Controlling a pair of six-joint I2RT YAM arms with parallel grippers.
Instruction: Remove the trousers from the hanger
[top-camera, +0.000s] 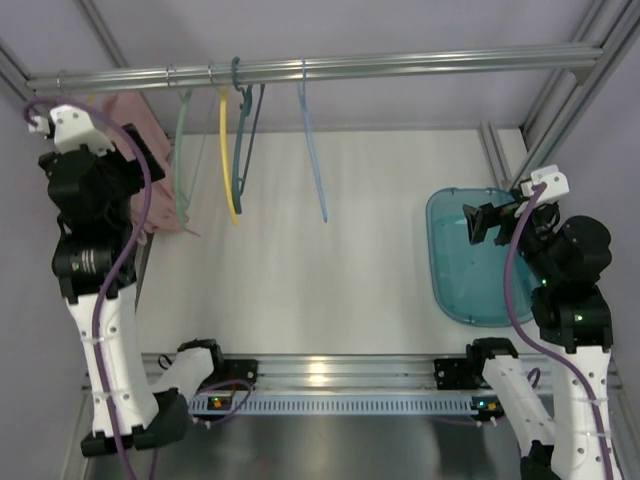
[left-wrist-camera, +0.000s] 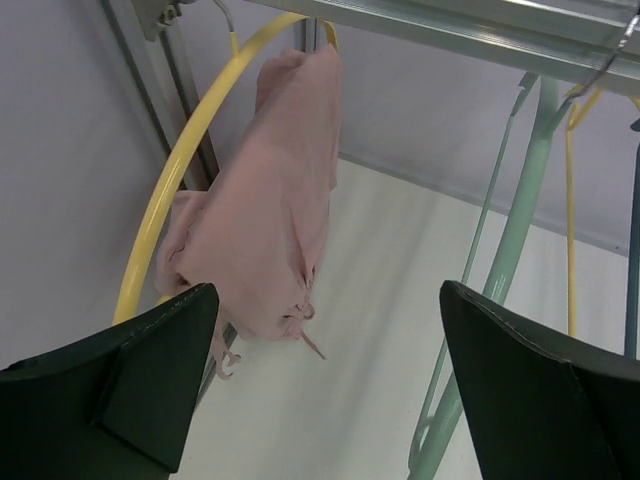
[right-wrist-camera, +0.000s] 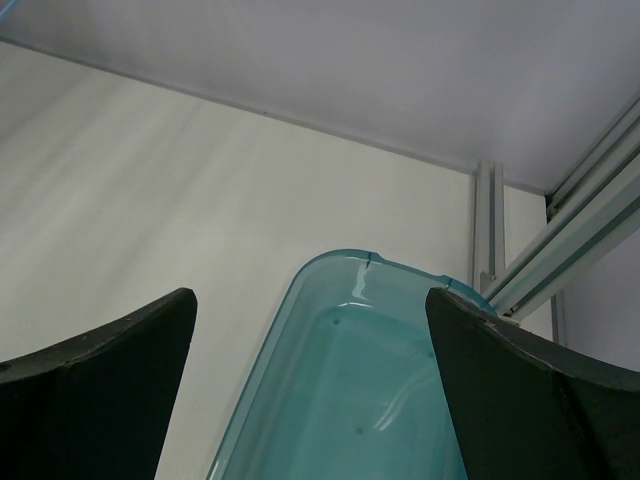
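Note:
The dusty-pink trousers (left-wrist-camera: 265, 220) hang bunched over a thin yellow hanger (left-wrist-camera: 170, 190) at the far left of the rail. In the top view the trousers (top-camera: 160, 185) show beside my left arm, and the hanger is mostly hidden behind it. My left gripper (left-wrist-camera: 328, 292) is open and empty, just below and in front of the trousers, not touching them; in the top view it (top-camera: 152, 158) sits against the cloth. My right gripper (right-wrist-camera: 310, 295) is open and empty over the teal bin (right-wrist-camera: 340, 400); the top view shows the right gripper (top-camera: 481, 222) at the bin's rim.
A metal rail (top-camera: 330, 68) crosses the back. On it hang a pale green hanger (top-camera: 181, 150), a second yellow hanger (top-camera: 228, 160), a teal hanger (top-camera: 242, 140) and a light blue hanger (top-camera: 312, 150). The teal bin (top-camera: 455, 290) lies on the right.

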